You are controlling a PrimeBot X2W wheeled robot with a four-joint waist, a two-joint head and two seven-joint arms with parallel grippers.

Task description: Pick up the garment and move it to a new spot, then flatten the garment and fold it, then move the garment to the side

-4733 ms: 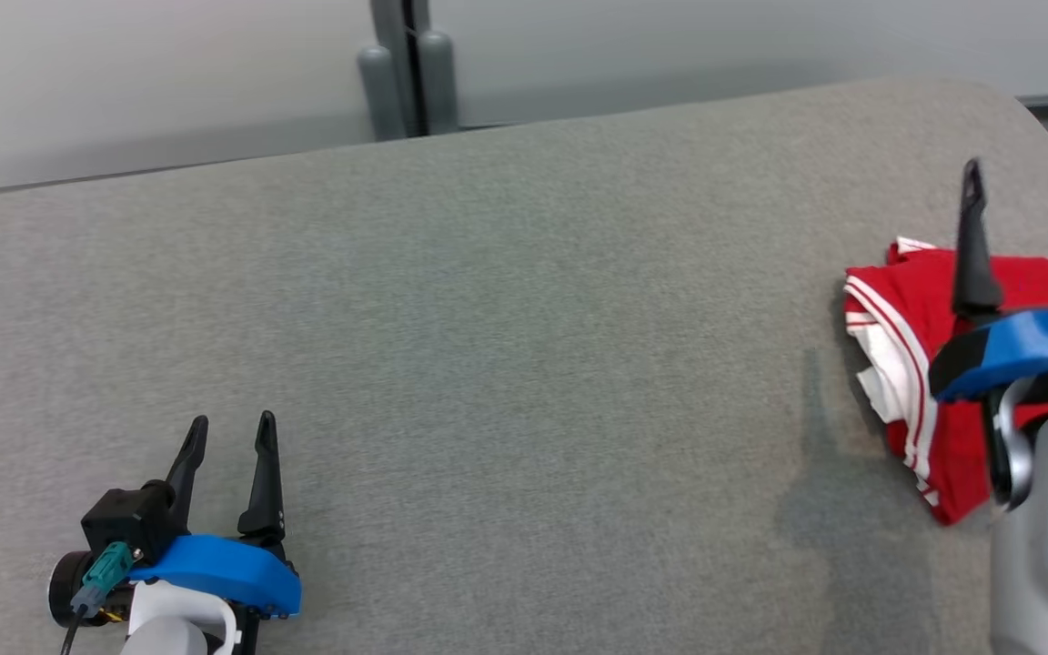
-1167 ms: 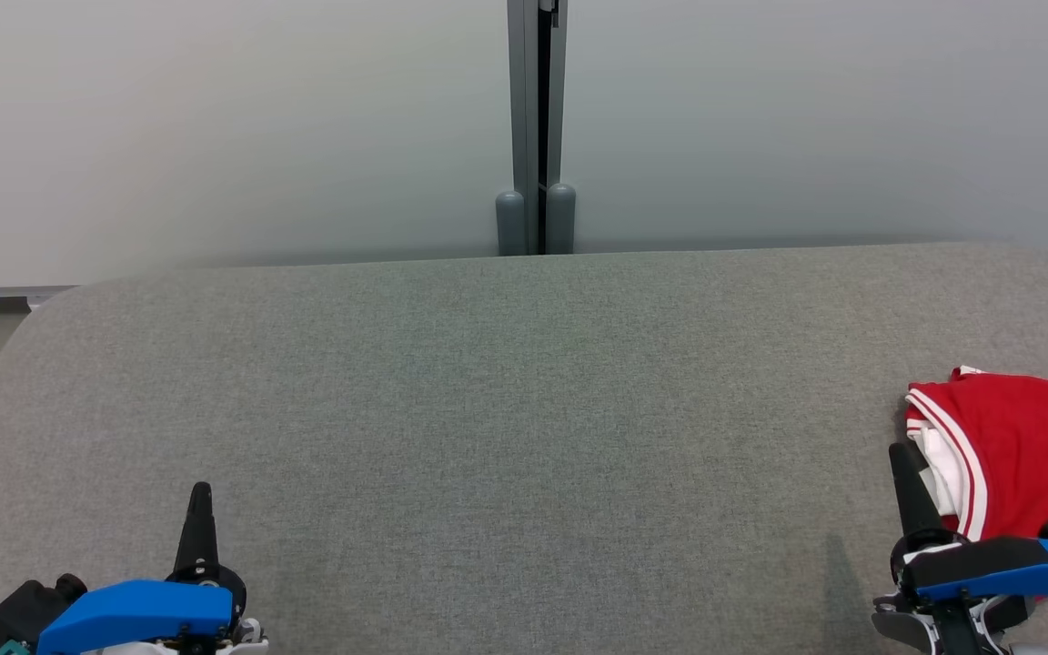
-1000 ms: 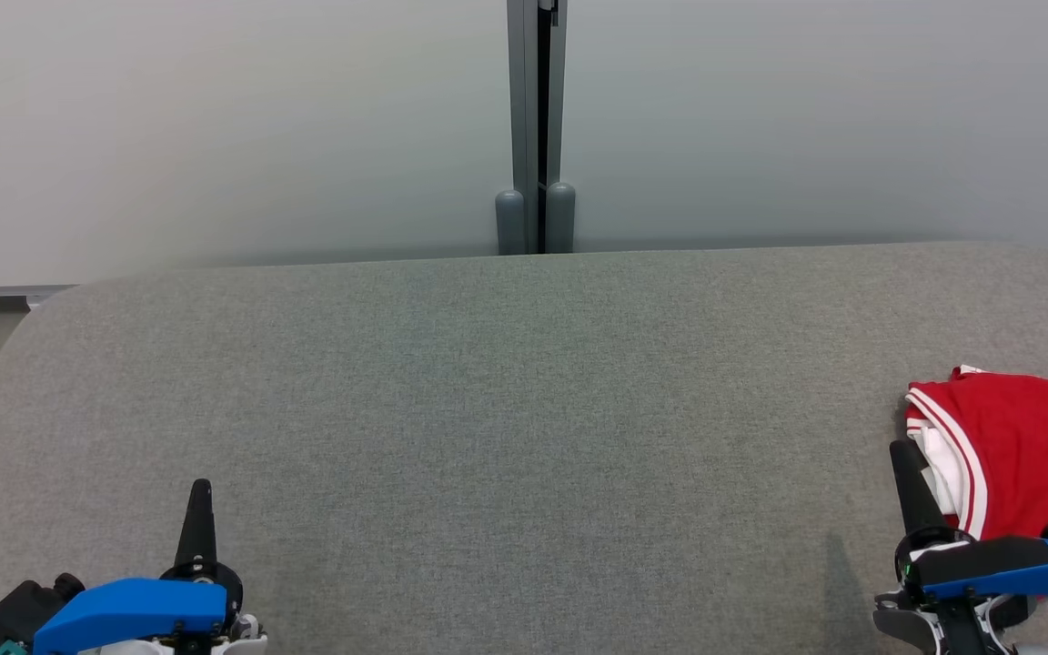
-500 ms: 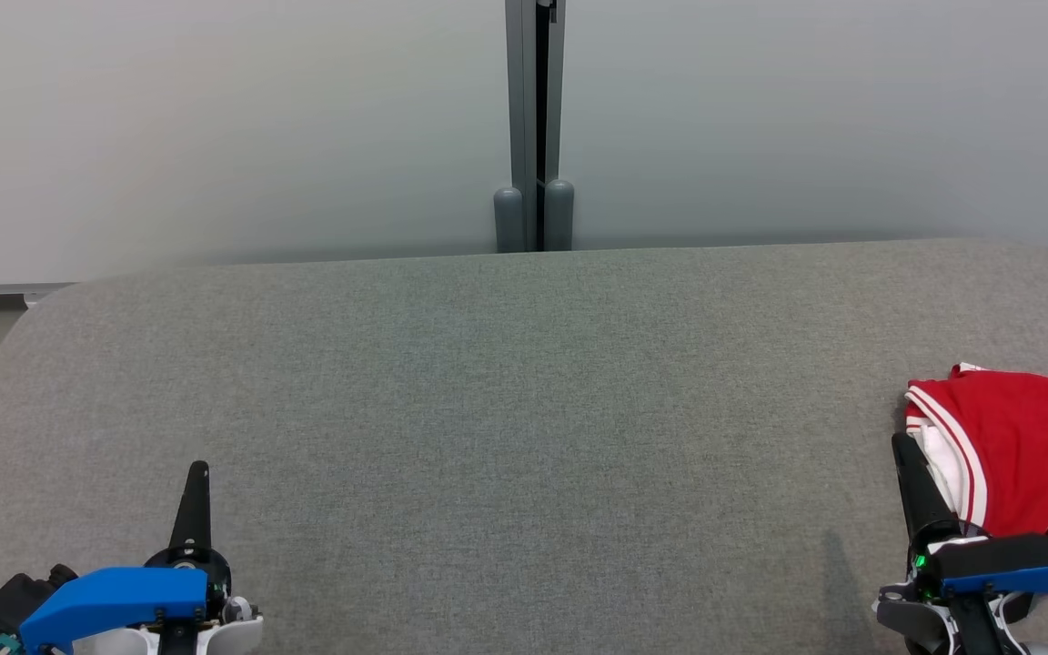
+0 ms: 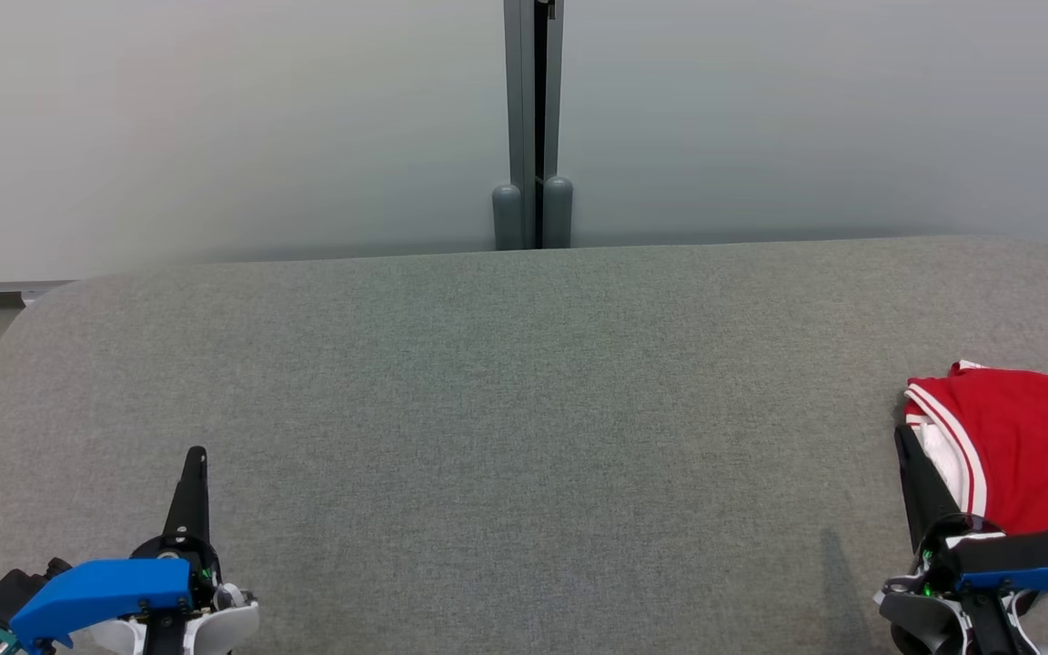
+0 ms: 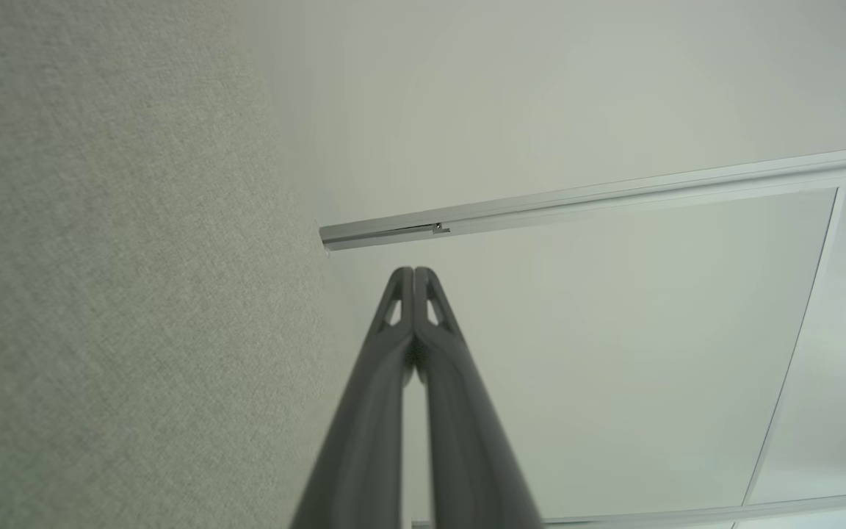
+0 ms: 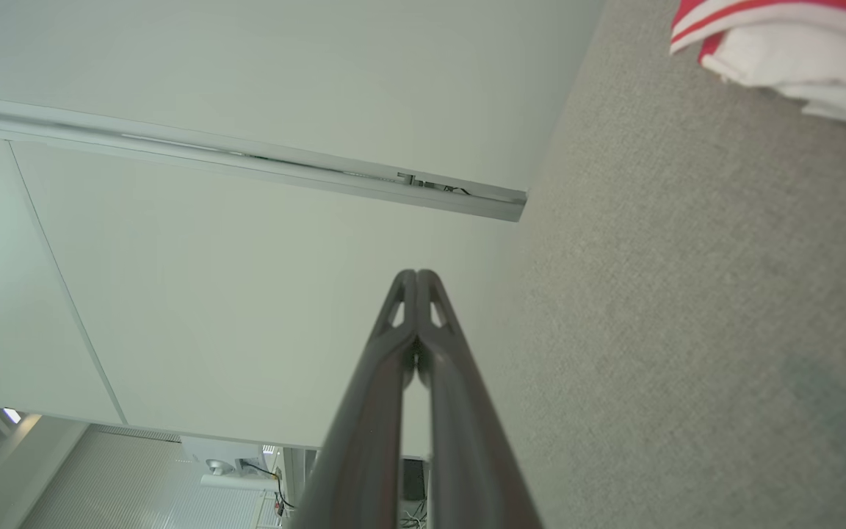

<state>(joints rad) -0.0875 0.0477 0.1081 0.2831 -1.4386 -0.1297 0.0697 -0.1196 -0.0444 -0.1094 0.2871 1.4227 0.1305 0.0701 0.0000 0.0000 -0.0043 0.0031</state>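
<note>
left gripper (image 5: pixel 196 454) and right gripper (image 5: pixel 901 435) both pressed together, empty — red garment (image 5: pixel 1024 437) lies just right of the right gripper's fingers.

left gripper (image 6: pixel 414 273) closed — tips touching — beside grey fabric surface (image 6: pixel 114 279), before pale wall (image 6: pixel 577 103)

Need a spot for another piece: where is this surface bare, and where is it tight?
Bare: the whole middle of the grey padded surface, from the shut left gripper across to the red-and-white garment, and back to the far edge by the grey post. Crowded: the right edge, where the shut right gripper stands beside the garment's left side.
</note>
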